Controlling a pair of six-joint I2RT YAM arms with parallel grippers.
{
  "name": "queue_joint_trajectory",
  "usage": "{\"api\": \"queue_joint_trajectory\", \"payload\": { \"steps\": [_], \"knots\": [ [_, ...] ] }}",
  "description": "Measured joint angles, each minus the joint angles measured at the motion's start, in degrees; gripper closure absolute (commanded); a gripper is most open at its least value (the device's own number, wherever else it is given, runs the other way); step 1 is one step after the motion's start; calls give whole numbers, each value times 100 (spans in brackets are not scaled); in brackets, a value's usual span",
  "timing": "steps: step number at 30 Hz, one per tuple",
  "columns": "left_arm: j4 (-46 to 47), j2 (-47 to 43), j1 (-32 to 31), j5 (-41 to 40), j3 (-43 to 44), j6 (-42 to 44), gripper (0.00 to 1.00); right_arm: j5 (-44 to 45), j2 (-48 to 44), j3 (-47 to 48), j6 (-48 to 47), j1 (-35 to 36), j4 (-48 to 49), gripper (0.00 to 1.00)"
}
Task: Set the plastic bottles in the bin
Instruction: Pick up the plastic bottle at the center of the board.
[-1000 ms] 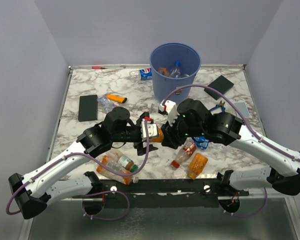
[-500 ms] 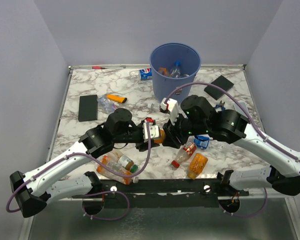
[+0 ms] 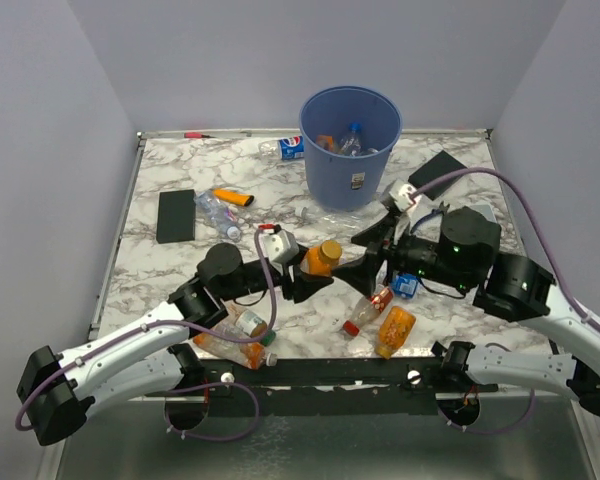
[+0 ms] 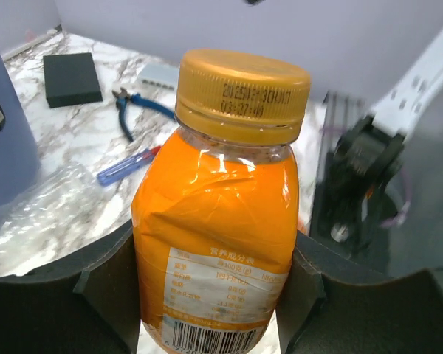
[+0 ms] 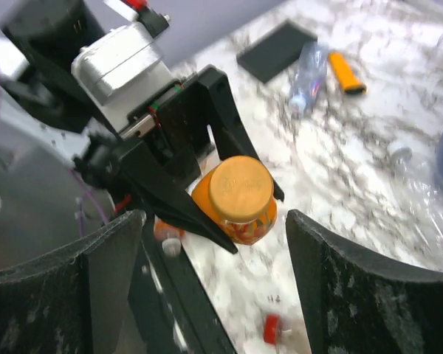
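Bare white marble bench (image 3: pixel 270 180) lies open between the left end effector (image 4: pixel 213 273), clamped on the orange-labelled plastic bottle with a gold cap (image 4: pixel 221 199), and the round blue plastic bin (image 3: pixel 330 165). A crumpled clear plastic bottle (image 4: pixel 55 210) lies at the bin's foot. The right end effector (image 5: pixel 214 217), fingers spread wide, faces the held bottle's cap from just beside it, blocking that side.

That bottle (image 4: pixel 218 221) is orange with a gold cap (image 4: pixel 244 81); the bin (image 3: pixel 330 165) is blue, the tabletop (image 3: pixel 160 165) grey-veined white marble.
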Motion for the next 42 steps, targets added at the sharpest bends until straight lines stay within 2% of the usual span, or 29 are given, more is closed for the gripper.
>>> {"api": "queue_joint_trajectory", "payload": {
  "steps": [2, 8, 16, 19, 25, 29, 32, 34, 37, 39, 41, 42],
  "knots": [
    [909, -22, 0, -205, -372, -778, 94, 221, -476, -581, 175, 0, 756, 18],
    [2507, 210, 0, -522, -656, -2332, 95, 791, -1010, -1681, 704, 0, 2361, 17],
    [3154, 304, 0, -538, -601, -2968, 97, 1043, -437, -1770, 1075, 0, 3624, 18],
    [3200, 304, 0, -540, -601, -3029, 98, 1060, -291, -1762, 1128, 0, 3893, 22],
    [3217, 297, -7, -540, -601, -3056, 98, 1054, 131, -1458, 1150, 0, 3926, 25],
    [3217, 269, -7, -544, -601, -3051, 98, 1054, 201, -1329, 1147, 0, 3733, 40],
    [3189, 247, -7, -553, -601, -3036, 98, 1040, 205, -1220, 1147, 0, 3504, 44],
    [3182, 238, -7, -562, -601, -3029, 98, 1029, 223, -1130, 1152, 15, 3329, 44],
    [3154, 229, -7, -588, -601, -3012, 98, 1019, 293, -999, 1145, 20, 3117, 36],
    [3143, 214, -7, -605, -601, -3003, 98, 1001, 376, -894, 1141, 17, 2944, 35],
    [3130, 199, -7, -612, -601, -2992, 98, 986, 468, -817, 1137, 17, 2815, 43],
    [3117, 192, -7, -621, -601, -2990, 98, 984, 503, -798, 1132, 17, 2774, 51]
  ]
}}
